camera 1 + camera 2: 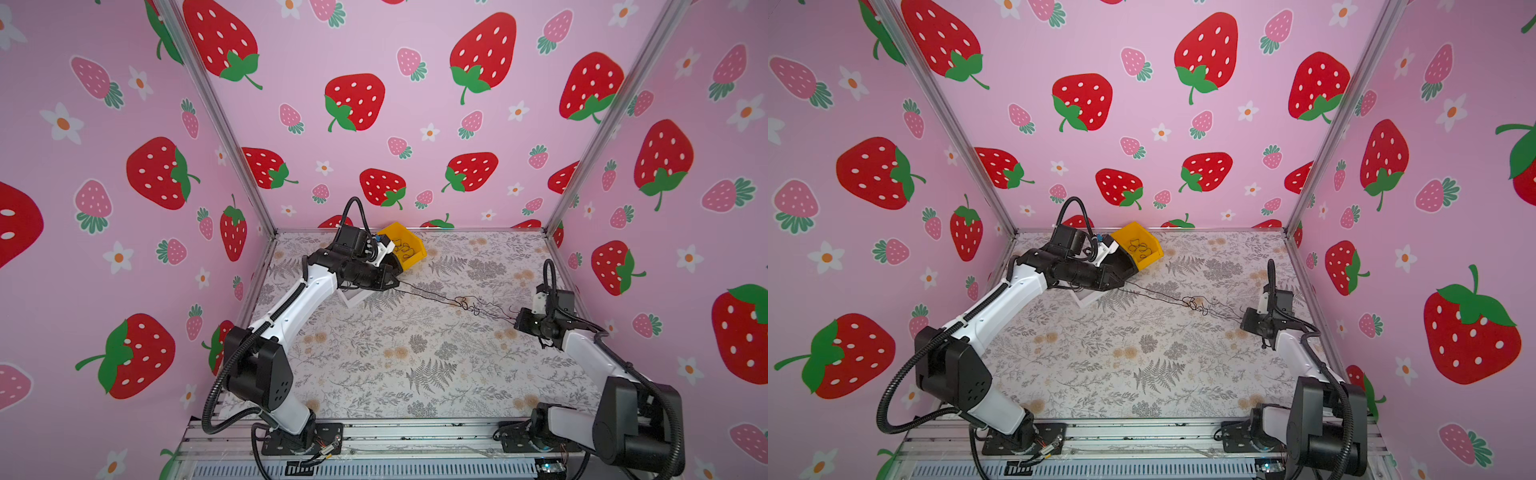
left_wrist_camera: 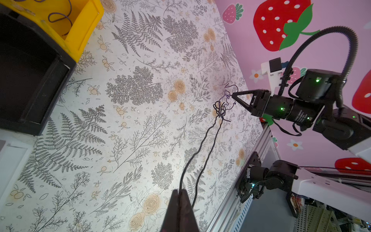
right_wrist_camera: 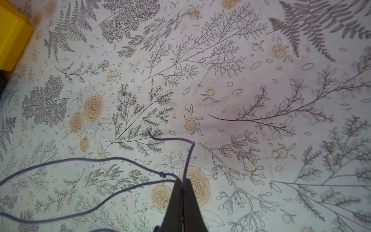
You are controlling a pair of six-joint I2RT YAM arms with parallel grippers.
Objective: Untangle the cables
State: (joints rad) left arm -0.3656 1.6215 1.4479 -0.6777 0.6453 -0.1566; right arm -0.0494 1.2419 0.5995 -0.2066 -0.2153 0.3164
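While both arms are reaching in over the floral desk (image 1: 415, 365), the cables (image 1: 432, 297) are running in a thin line between them in both top views.

- Left pincer (image 1: 397, 284): sitting at about 11 o'clock from the desk's middle, tips pressed together and pinching two dark strands. In the left wrist view these are trailing away toward the tangle (image 2: 220, 109).
- Right pincer (image 1: 516, 322): sitting at about 3 o'clock, tips pressed together and pinching a purplish strand. The right wrist view is showing that strand looping away, with a tiny knot just beside the tips.
- The tangle is lying at about 2 o'clock from the middle, nearer the right pincer. I cannot tell whether it is touching the desk.
- Yellow bin (image 1: 417, 254): standing at 12 o'clock by the far wall and holding a few curled strands (image 1: 403, 248).
- Black bin (image 2: 30, 80): sitting against the yellow bin, partly hidden under the left wrist in the top views.
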